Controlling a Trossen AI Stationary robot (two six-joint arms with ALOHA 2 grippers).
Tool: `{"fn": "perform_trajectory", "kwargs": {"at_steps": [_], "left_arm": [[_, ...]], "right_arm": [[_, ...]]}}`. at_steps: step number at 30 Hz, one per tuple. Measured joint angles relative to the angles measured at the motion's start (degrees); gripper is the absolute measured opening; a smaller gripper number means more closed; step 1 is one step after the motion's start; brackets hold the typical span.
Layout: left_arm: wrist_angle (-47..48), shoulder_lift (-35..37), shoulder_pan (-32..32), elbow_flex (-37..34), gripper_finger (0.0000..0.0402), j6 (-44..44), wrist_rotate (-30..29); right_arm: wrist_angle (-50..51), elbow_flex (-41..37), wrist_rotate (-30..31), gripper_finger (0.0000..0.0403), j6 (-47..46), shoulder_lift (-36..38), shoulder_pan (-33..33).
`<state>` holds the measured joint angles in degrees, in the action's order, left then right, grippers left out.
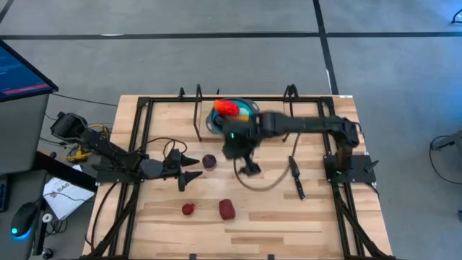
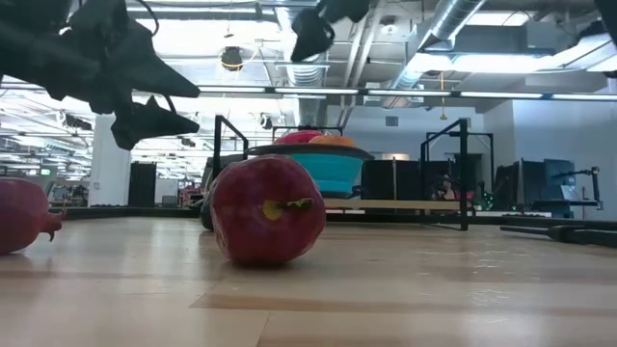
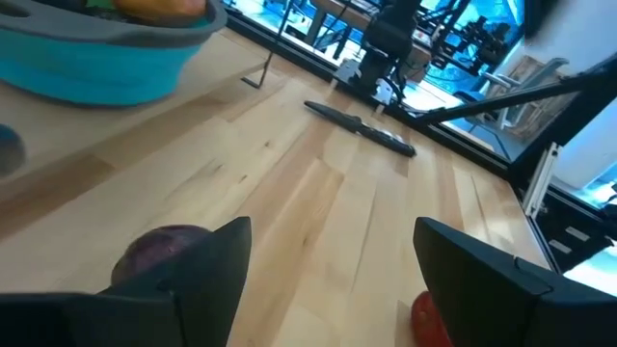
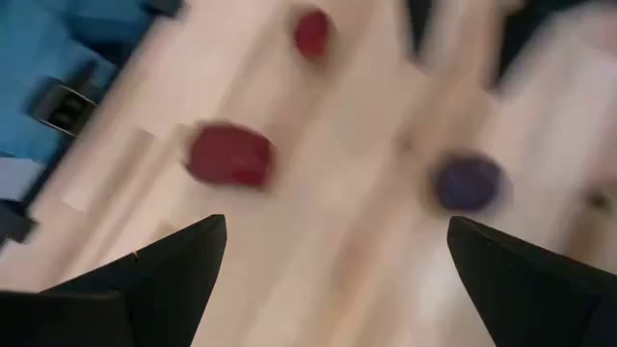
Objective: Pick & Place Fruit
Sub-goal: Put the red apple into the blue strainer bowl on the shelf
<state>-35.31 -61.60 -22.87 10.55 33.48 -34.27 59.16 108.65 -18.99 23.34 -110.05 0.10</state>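
A round blue bowl (image 1: 245,108) at the table's far middle holds a red-orange piece (image 1: 225,108) and an orange one. On the wood lie a purple fruit (image 1: 209,161), a small red fruit (image 1: 188,209) and a maroon fruit (image 1: 227,209), which bulks large in the low view (image 2: 267,209). My left gripper (image 1: 189,169) is open, just left of the purple fruit (image 3: 159,253), and touches nothing. My right gripper (image 1: 249,165) is open and raised over the table's middle; its blurred wrist view shows the maroon (image 4: 229,154), red (image 4: 310,32) and purple (image 4: 468,183) pieces below.
A black tool (image 1: 296,177) lies right of centre, and a thin cable loop (image 1: 260,184) curves beside it. A black metal frame (image 1: 144,108) rims the table. A monitor (image 1: 22,72) and clutter sit off the left edge. Bare wood stretches along the near edge.
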Motion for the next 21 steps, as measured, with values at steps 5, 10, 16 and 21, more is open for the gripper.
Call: {"fn": "perform_trajectory", "kwargs": {"at_steps": [5, 10, 16, 21], "left_arm": [[-0.02, 0.00, -0.51, -0.02, 0.0285, 0.19, -0.28], [-0.04, 0.00, -0.51, -0.02, 0.0285, 0.21, -1.73], [-0.05, 0.00, -0.48, -0.04, 0.0285, 0.00, -5.84], [-0.13, 0.00, -0.46, -0.04, 0.0285, 0.00, -5.94]], "right_arm": [[-11.05, -7.55, 1.76, 0.0388, 3.44, -0.39, 6.22], [-13.15, -9.01, 6.15, 0.0388, 12.81, -6.19, 9.44], [-13.00, -9.07, 6.17, 0.0388, 26.10, -10.50, 12.30], [-17.31, -9.03, 5.69, 0.0387, 37.41, -11.19, 14.41]]}}
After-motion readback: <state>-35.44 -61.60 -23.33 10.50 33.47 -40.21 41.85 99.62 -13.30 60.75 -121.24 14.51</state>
